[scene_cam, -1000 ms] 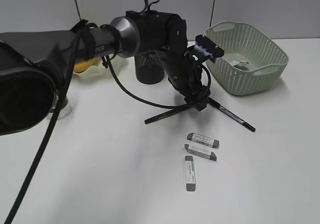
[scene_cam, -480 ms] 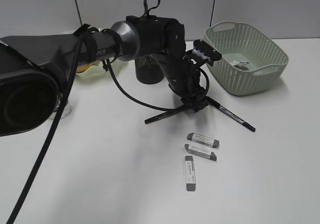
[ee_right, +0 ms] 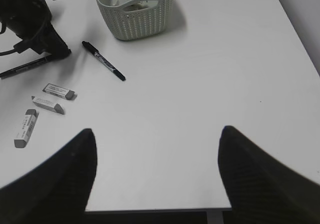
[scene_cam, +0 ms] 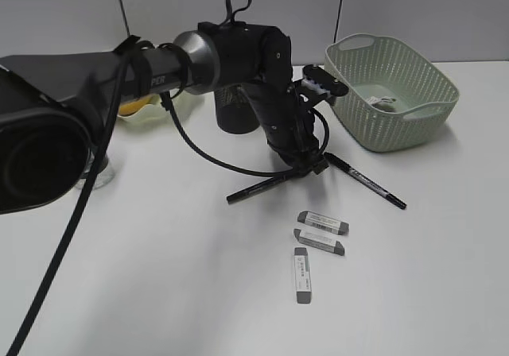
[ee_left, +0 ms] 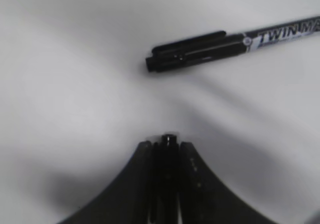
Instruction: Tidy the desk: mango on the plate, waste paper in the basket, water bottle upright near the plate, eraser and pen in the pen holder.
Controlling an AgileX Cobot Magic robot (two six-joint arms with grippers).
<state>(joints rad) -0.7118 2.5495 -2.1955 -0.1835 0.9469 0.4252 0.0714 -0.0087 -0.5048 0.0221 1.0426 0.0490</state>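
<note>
My left gripper (scene_cam: 315,166) is shut on one end of a black pen (scene_cam: 266,185), whose other end slants down-left to the desk (scene_cam: 159,276). In the left wrist view the pen tip (ee_left: 170,139) pokes out between the shut jaws (ee_left: 166,146). A second black pen (scene_cam: 366,181) lies just to the right, and it also shows in the left wrist view (ee_left: 200,51). Three grey erasers (scene_cam: 323,222) (scene_cam: 318,241) (scene_cam: 301,274) lie in front. The pen holder (scene_cam: 235,116) stands behind the arm. The basket (scene_cam: 413,114) holds the waste paper (scene_cam: 386,100). The mango (scene_cam: 131,103) and plate (scene_cam: 151,111) are mostly hidden. My right gripper (ee_right: 157,149) is open and empty.
A clear object (scene_cam: 99,177) at the far left is mostly hidden by the left arm. The right wrist view shows the basket (ee_right: 132,9), the loose pen (ee_right: 103,60), the erasers (ee_right: 59,91) and the desk's near edge (ee_right: 160,209).
My left gripper, now shut on the pen, has shifted slightly left, away from the second pen, whose cap end now shows. The held pen's free end moved a little left.
</note>
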